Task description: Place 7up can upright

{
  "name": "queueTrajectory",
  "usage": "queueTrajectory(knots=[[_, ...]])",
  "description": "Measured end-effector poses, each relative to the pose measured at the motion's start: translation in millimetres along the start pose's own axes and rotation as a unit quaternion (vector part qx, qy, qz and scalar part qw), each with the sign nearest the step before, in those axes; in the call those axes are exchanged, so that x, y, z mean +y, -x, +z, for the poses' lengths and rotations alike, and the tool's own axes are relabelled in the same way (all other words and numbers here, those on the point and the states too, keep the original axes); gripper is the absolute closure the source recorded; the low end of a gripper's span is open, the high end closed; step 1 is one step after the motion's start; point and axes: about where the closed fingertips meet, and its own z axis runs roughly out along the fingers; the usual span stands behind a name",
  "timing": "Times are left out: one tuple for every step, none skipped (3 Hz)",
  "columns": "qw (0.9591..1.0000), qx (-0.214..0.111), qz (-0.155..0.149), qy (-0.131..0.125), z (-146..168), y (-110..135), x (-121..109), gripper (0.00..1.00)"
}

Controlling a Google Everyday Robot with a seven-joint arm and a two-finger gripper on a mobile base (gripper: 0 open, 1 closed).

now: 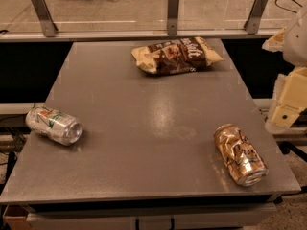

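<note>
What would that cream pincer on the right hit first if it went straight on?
The cream pincer seems to point down beside the grey table's right edge. Its way looks free, though depth is unclear.

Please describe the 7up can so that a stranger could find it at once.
On the grey rectangular table, look at the left edge: the small silver-white aluminium 7up can with green lettering lies on its side there. The other can, at the right front near the cream gripper beside the table, is dented and brown-gold.
</note>
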Motion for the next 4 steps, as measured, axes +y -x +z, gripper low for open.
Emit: queueTrajectory(knots=[[1.0000,0.000,0.000,0.000,0,0,0,0.00],[0.9992,-0.035,-0.013,0.014,13,42,1,0.00],[0.9960,-0.073,-0.032,0.041,36,118,7,0.00],[0.9922,-0.093,-0.041,0.073,58,190,18,0.00]])
